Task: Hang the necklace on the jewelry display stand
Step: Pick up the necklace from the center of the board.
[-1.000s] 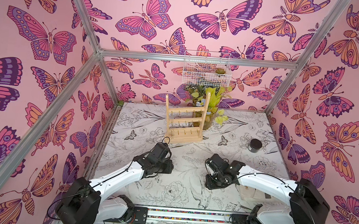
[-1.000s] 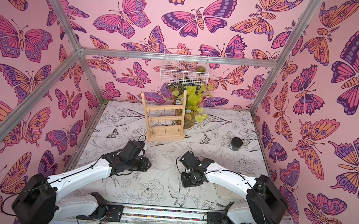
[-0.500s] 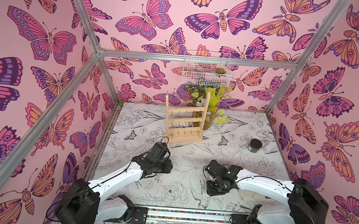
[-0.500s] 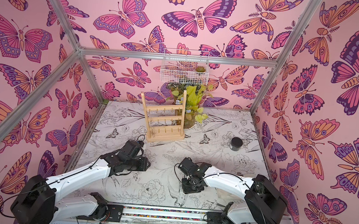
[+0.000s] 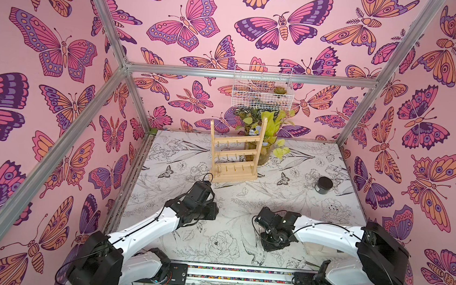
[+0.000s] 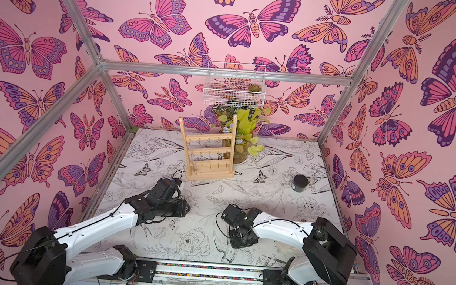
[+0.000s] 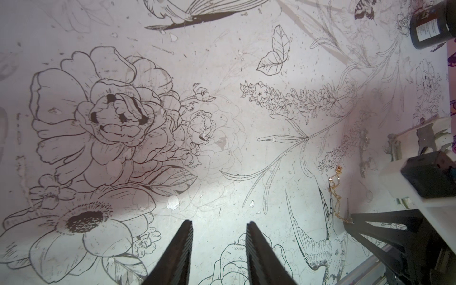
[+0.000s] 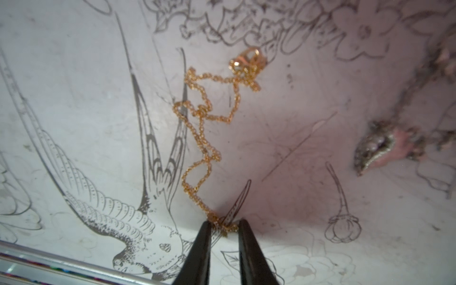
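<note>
Necklace (image 8: 204, 148) up close: a hair-fine gold chain, slack on the printed table (image 5: 286, 199), running in kinked zigzags and crossing over itself near the middle. Its clasp (image 8: 249, 58) sits at the end nearer the jewelry display stand (image 5: 235, 155). The chain lies well in front of the stand and off to its right, close to the front rail (image 5: 238, 273). In both top views it is too thin to pick out.

The right gripper (image 8: 224, 225) has its tips down at the table. Its jaws are narrow, with the chain's end farthest from the stand bunched between them. Whether they pinch it, I cannot tell; the rest of the chain lies flat.

The left gripper (image 7: 218, 222) hangs in front of the stand, slightly to its left, jaws moderately apart with nothing between them.

For room, bare table stretches from the chain to the stand's base. A black jar (image 5: 323, 184) stands to the stand's right, well apart from it. A plant (image 5: 265, 152) sits just behind the stand. The front rail runs close past the right gripper's tips, on the side away from the stand.
</note>
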You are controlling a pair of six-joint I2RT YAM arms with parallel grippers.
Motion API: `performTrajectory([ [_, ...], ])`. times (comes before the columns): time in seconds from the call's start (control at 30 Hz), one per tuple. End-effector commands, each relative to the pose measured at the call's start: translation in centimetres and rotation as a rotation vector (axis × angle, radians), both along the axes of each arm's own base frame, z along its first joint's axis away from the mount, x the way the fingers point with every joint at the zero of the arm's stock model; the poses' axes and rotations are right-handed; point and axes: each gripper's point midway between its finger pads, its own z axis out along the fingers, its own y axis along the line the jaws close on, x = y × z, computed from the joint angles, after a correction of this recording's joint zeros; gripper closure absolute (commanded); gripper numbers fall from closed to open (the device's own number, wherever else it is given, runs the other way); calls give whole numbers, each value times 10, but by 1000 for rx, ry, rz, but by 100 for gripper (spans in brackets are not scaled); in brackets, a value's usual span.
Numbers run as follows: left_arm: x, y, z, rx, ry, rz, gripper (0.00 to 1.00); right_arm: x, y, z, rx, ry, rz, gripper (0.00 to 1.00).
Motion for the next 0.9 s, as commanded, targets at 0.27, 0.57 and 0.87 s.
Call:
performTrajectory([
  [0.27,-3,10,-1,15,-9,4,61,-7,-11,-6,-93,-2,-24,91],
  [0.57,-1,8,5,-1,-14,7,61,8,3,19,-33,-74,-25,92],
  [0.87,0,2,5,-17,3,-1,61,12,3,34,-26,-106,-3,96],
])
